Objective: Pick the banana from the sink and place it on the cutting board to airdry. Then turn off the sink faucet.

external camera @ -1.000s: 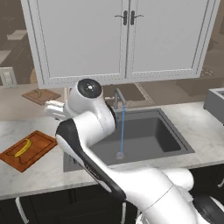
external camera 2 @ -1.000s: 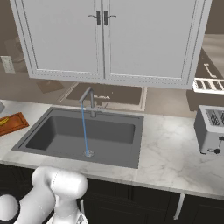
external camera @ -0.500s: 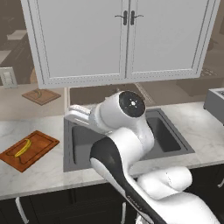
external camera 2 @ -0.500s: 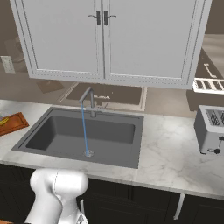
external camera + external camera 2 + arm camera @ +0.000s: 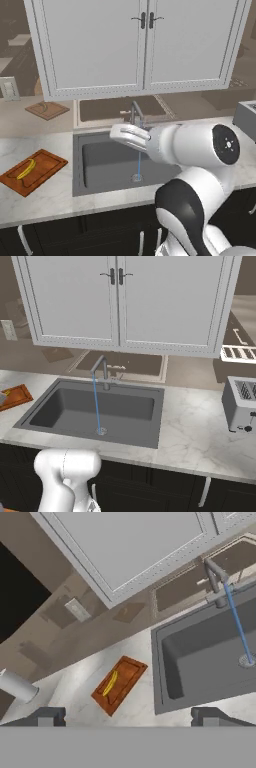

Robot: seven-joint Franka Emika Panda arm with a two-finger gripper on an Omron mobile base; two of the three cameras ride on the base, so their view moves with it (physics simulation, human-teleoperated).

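The pale marbled surface (image 5: pixel 55 197) runs left to right, with the dark sink (image 5: pixel 100 165) recessed in its middle. On its left part lies the reddish-brown cutting board (image 5: pixel 37 175), right beside the sink's edge. At the far right a grey toaster (image 5: pixel 241 406) stands on it.

Kitchen: sink (image 5: pixel 130 406) w/ faucet (image 5: pixel 102 370), marble counter (image 5: pixel 195 431), wall cabinets (image 5: pixel 125 301), toaster (image 5: pixel 241 404).

White double-door wall cabinets (image 5: pixel 142 42) overhead, marble-look countertop (image 5: pixel 200 431) below, dark base cabinets (image 5: pixel 220 496) underneath, silver toaster (image 5: pixel 241 404) at right, wall outlet (image 5: pixel 9 88) at left.
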